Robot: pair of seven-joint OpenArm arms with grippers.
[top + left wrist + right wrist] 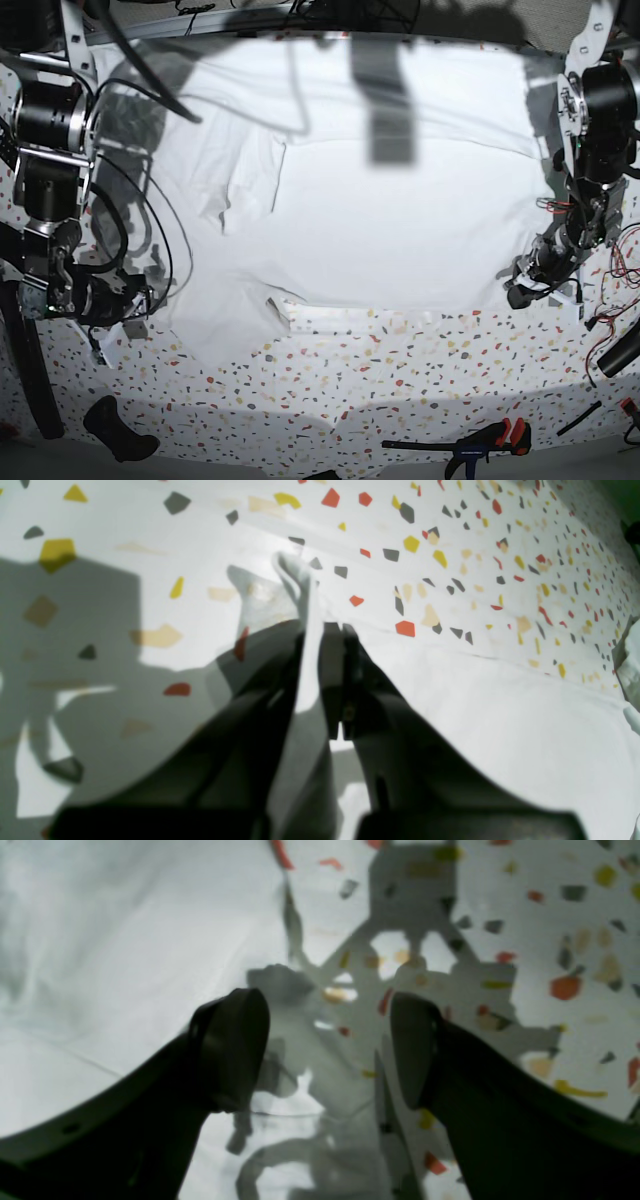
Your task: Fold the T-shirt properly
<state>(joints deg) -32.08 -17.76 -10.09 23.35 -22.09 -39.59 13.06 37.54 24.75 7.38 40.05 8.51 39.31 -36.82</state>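
The T-shirt point(380, 220) lies spread over the far and middle part of the speckled tabletop point(400, 390), its near hem running left to right across the base view with a small turned-up corner near the middle of that hem; one sleeve is folded over on the left of that view, creased and rumpled; the cloth carries no print, label or writing that can be read, and nothing in view holds anything as a container would; the left gripper point(320, 630) (on the right of the base view, at the shirt's edge) has its 2 fingers pressed together on a thin strip of the T-shirt, which rises between the dark fingers and ends in a small bunched tip above them; the right gripper point(327, 1040) has its jaws spread wide, with nothing between the 2 dark fingers point(235, 1045); it hangs over the line where the white cloth meets the bare tabletop, its shadow cast on both; a clamp point(480, 440) with red and blue grips lies at the near edge of the tabletop
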